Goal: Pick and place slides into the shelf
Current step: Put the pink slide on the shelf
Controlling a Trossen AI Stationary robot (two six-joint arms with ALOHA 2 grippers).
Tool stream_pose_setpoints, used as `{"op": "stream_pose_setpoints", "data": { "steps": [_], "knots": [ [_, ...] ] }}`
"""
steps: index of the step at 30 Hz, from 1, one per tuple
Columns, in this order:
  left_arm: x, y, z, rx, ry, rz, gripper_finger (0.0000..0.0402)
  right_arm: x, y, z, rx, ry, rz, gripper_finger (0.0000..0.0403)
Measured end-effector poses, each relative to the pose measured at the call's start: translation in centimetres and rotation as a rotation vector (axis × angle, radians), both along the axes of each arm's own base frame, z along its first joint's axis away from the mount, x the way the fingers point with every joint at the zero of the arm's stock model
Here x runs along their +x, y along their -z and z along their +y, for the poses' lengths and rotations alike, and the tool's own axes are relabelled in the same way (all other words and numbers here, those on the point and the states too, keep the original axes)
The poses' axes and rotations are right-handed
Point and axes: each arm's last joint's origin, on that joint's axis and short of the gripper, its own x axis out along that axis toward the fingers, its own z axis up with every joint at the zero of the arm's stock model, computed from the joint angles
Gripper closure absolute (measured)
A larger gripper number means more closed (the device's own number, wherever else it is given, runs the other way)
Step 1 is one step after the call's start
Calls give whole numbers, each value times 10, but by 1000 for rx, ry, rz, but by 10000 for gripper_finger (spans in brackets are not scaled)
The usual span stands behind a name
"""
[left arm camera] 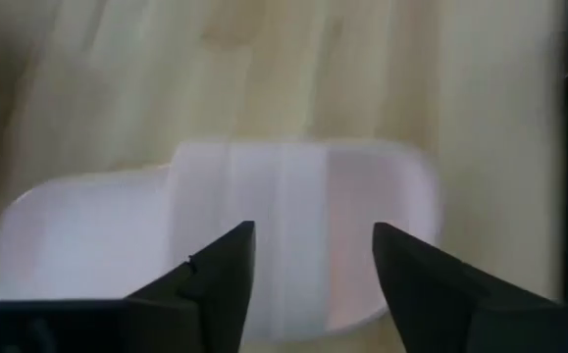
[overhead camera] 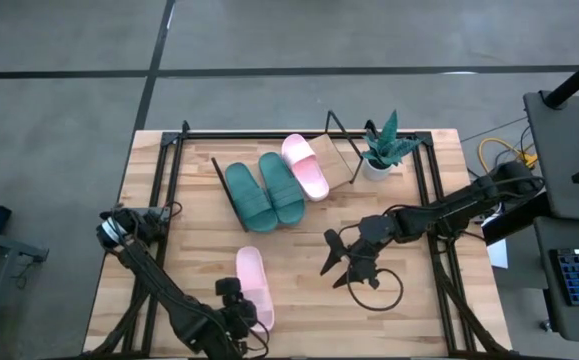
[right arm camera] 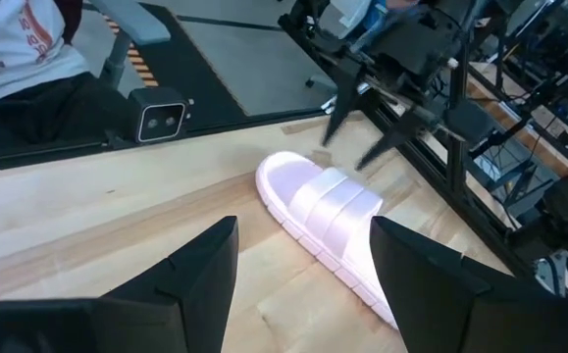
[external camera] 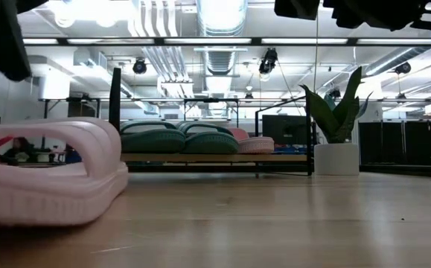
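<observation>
One light pink slide point(overhead camera: 252, 285) lies flat on its sole on the table near the near edge, also seen in the low view point(external camera: 48, 179) and the right wrist view point(right arm camera: 331, 224). My left gripper point(overhead camera: 239, 305) hovers open just above it, one finger over the wide strap point(left arm camera: 293, 221) and the other past its edge, without touching. My right gripper point(overhead camera: 334, 262) is open above the table's middle, to the right of that slide. The shelf point(overhead camera: 341, 160) stands at the far side. On its slanted board rest two dark green slides point(overhead camera: 264, 192) and the other pink slide point(overhead camera: 306, 165).
A small potted plant point(overhead camera: 384, 150) in a white pot stands at the shelf's right end, also in the low view point(external camera: 338, 130). Black frame rails point(overhead camera: 169, 170) run along the table's left and right sides. Bare tabletop lies between the shelf and the near pink slide.
</observation>
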Motion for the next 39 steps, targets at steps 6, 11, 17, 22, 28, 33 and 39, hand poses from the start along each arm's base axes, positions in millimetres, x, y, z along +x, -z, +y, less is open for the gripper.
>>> {"op": "stream_pose_setpoints", "data": {
  "steps": [6,11,17,22,28,33,39],
  "knots": [
    [25,9,0,18,69,-38,213,-1,-2,0,12,5,-1,182],
    [33,23,0,17,62,17,253,-2,-1,-1,8,5,13,182],
    [33,25,0,17,66,33,297,-2,0,-1,3,25,25,182],
    [32,26,0,6,74,50,316,-2,0,-1,9,28,31,182],
    [27,8,1,-86,162,98,318,-2,0,-1,11,29,32,182],
    [24,-25,27,-165,103,107,318,-2,0,-1,11,28,32,181],
    [19,-49,69,-287,-6,102,282,-2,1,-1,13,31,47,181]
  ]
}}
